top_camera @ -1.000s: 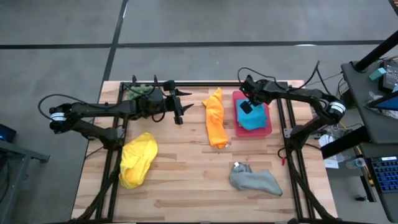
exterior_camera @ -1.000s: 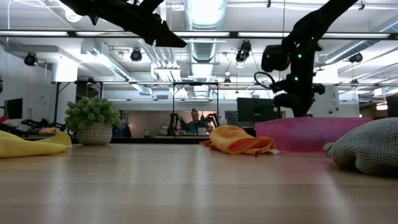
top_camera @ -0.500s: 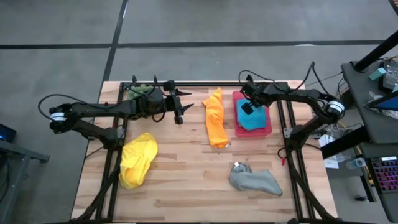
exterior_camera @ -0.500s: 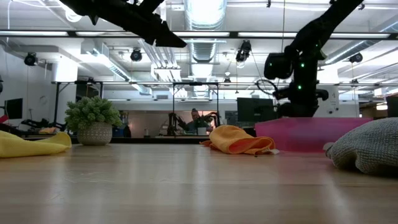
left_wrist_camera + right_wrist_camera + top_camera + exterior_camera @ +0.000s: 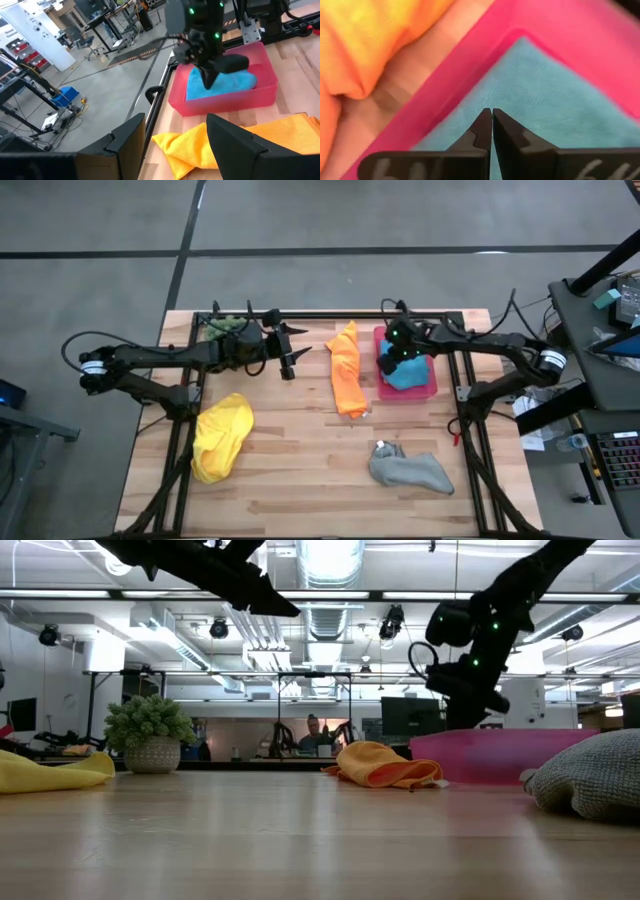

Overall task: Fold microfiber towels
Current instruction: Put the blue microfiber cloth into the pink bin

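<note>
A blue towel (image 5: 412,372) lies folded in the pink tray (image 5: 432,391) at the far right. My right gripper (image 5: 491,114) is shut, and its tips are down inside the tray on the blue towel (image 5: 235,82). An orange towel (image 5: 346,370) lies bunched on the table just left of the tray. A yellow towel (image 5: 222,437) lies at the near left and a grey one (image 5: 410,470) at the near right. No lime green towel shows. My left gripper (image 5: 292,352) hangs open and empty above the table, left of the orange towel. My right gripper has its shut fingertips on the blue towel's top face (image 5: 520,95), near the edge that faces the orange towel. The fingers (image 5: 209,75) come slanting down from above. The towel lies flat in the tray, and no cloth shows between the fingers.
A spiky green plant in a pot (image 5: 222,327) stands at the far left corner, behind my left arm. Black frame rails run along the table's left, right and far edges. Bare wood (image 5: 300,460) lies between the yellow and grey towels.
My right gripper has tipped and turned over the tray and shifted a little toward the table's left, to the blue towel's edge nearest the orange towel. The towels have stayed where they were.
</note>
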